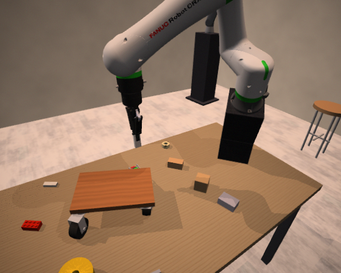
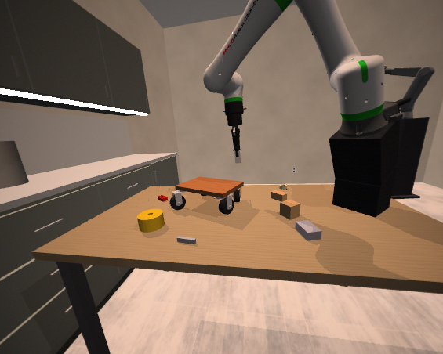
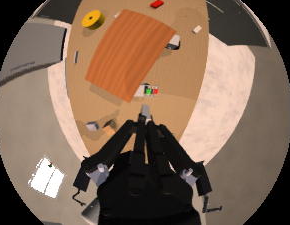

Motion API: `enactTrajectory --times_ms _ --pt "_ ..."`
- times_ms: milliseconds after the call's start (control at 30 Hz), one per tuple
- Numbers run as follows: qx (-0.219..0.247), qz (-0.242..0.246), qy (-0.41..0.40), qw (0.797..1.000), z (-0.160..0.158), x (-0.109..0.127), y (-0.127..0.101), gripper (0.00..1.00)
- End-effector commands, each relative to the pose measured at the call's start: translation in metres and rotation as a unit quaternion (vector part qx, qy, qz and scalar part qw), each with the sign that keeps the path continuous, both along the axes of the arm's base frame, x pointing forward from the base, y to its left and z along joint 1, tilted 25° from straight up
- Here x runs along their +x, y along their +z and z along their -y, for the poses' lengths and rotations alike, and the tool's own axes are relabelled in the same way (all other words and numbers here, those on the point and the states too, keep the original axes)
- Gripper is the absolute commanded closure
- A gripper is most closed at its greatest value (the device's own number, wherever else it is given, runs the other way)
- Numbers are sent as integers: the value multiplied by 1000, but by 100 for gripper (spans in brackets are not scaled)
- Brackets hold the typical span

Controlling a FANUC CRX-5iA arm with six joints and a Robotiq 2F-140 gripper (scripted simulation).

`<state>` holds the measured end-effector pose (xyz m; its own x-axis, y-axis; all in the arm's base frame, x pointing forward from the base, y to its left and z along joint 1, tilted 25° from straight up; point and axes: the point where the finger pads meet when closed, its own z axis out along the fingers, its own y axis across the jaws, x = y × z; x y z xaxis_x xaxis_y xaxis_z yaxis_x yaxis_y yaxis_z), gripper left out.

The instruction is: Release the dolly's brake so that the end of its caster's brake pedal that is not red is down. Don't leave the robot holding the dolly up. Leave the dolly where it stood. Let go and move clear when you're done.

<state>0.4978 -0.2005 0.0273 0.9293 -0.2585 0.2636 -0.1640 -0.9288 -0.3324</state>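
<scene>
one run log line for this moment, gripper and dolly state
gripper: shut, empty, above table | dolly: on table, untouched | brake pedal: not yet pressed

The top view is taken from high above one long side of the counter, angled down toward the far wall at close range. The exterior view is set low and further back, off the counter's front edge, facing across it toward the far wall, with the arm at the right. The wrist view is directed straight down past the tool; the dolly is shared by all three.
</scene>
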Motion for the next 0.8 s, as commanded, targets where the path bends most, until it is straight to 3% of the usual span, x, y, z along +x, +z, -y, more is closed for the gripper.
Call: enactTrajectory --times_ms 0,267,467,767 --pt "-40 28 34 998 7 14 -7 100" --pt "-40 28 33 998 7 15 -10 100" --pt "-41 27 32 998 -1 27 -44 100" --pt "-41 27 32 998 -1 27 -44 100"
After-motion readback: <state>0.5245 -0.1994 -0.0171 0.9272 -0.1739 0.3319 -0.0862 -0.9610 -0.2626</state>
